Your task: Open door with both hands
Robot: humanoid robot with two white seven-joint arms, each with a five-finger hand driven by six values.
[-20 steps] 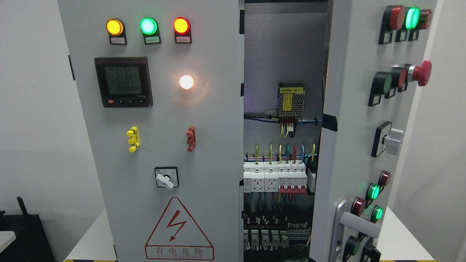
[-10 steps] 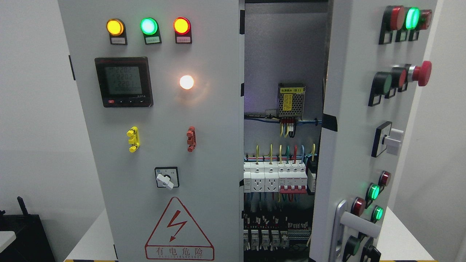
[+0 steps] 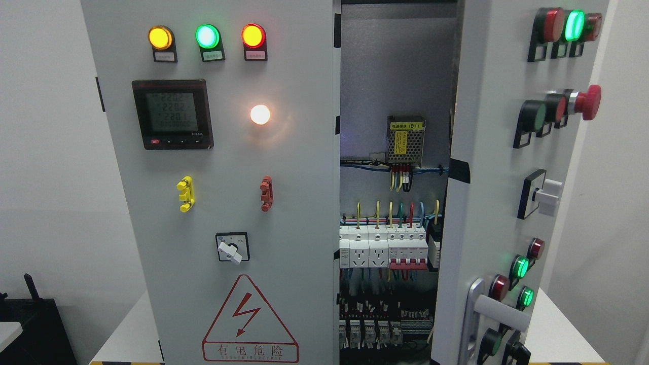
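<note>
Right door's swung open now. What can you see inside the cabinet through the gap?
Inside the cabinet: a metal power supply with a yellow label, coloured wires running to white breakers and sockets, and terminal rows below. The left door covers everything behind it.

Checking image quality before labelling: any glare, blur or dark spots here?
Head view: sharp overall; the round white lamp blooms, casting a warm halo on the grey left door; the lower cabinet interior is shadowed; the black digital meter stays readable.
</note>
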